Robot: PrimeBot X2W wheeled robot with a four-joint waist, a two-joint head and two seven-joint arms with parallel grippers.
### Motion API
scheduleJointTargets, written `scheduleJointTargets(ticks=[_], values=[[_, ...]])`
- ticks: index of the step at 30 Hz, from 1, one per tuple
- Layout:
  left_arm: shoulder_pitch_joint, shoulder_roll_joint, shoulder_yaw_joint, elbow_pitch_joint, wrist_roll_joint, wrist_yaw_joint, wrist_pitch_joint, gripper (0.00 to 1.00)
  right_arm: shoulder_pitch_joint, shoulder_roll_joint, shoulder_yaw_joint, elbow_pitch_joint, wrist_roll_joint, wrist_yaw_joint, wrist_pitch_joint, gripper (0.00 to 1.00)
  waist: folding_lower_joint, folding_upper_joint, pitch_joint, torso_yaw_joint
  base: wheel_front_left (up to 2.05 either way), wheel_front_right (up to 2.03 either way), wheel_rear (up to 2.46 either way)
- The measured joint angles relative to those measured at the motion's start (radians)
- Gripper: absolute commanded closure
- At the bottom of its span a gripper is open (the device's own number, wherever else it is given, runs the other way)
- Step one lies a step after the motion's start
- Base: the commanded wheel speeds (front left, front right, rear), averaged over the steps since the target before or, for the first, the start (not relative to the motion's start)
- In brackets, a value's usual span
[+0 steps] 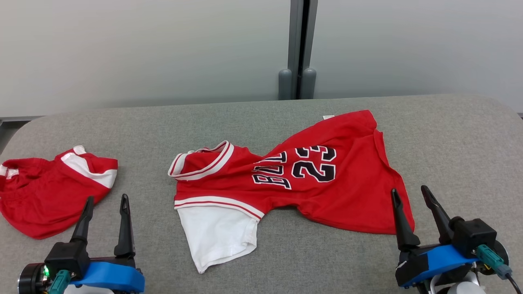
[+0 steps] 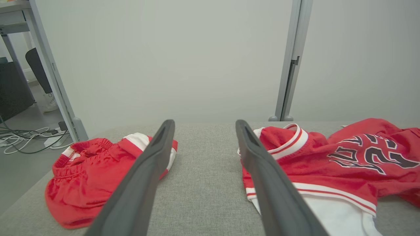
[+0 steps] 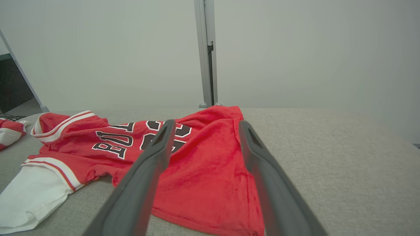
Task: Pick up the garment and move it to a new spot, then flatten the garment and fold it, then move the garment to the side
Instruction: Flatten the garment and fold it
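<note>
The soft red cloth jersey point(image 1: 327, 179) with a white sleeve lies rumpled in the middle of the grey padded table point(image 1: 286, 261). It looks light and floppy (it will sag), so pinch its near right hem. The left gripper point(image 1: 107, 197) and the right gripper point(image 1: 408, 188) both have jaws apart, empty.

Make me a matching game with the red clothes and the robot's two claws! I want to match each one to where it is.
Things:
1. jersey
2. shorts
3. left claw
4. right claw

Places:
a. bunched up at the left end of the table
b. open, by the jersey's edge
c. lying mid-table, showing number 23
d. open, next to the shorts

Pairs: 1-c, 2-a, 3-d, 4-b
</note>
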State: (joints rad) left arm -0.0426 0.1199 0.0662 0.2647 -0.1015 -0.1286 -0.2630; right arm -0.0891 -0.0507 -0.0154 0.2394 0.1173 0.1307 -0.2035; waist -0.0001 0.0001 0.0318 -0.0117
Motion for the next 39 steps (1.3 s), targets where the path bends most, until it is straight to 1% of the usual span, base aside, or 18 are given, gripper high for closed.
scheduleJointTargets(ticks=[9, 13, 18, 25, 31, 39], values=[[0.002, 0.001, -0.012, 0.01, -0.004, 0.0, 0.0, 0.0, 0.012, 0.0, 0.006, 0.002, 0.009, 0.0, 0.01, 0.0, 0.0, 0.0, -0.012, -0.001, 0.0, 0.0, 0.0], [0.005, -0.004, -0.04, 0.034, -0.012, 0.0, 0.0, 0.0, 0.011, 0.001, -0.02, 0.03, 0.009, 0.0, 0.015, 0.0, 0.0, -0.0001, -0.012, -0.003, 0.0, 0.0, 0.0], [0.003, -0.024, -0.137, 0.122, -0.037, -0.001, 0.006, 0.0, -0.003, 0.001, -0.072, 0.13, -0.025, 0.0, 0.012, 0.0, 0.0, 0.0, -0.006, -0.007, 0.0, 0.0, 0.0], [-0.038, -0.025, -0.264, 0.273, -0.105, -0.001, 0.024, 0.0, -0.071, 0.001, -0.108, 0.294, -0.067, 0.0, -0.014, 0.0, 0.0, 0.0, 0.017, -0.019, 0.0, 0.0, 0.0], [-0.067, -0.014, -0.339, 0.382, -0.15, -0.001, 0.036, 0.0, -0.131, 0.001, -0.118, 0.43, -0.082, 0.0, -0.037, 0.0, 0.0001, 0.0, 0.037, -0.019, 0.0, 0.0, 0.0], [-0.107, -0.005, -0.407, 0.484, -0.21, -0.001, 0.027, 0.0, -0.196, 0.001, -0.133, 0.565, -0.1, 0.0, -0.054, 0.0, 0.0001, 0.0, 0.052, -0.016, 0.0, 0.0, 0.0]])
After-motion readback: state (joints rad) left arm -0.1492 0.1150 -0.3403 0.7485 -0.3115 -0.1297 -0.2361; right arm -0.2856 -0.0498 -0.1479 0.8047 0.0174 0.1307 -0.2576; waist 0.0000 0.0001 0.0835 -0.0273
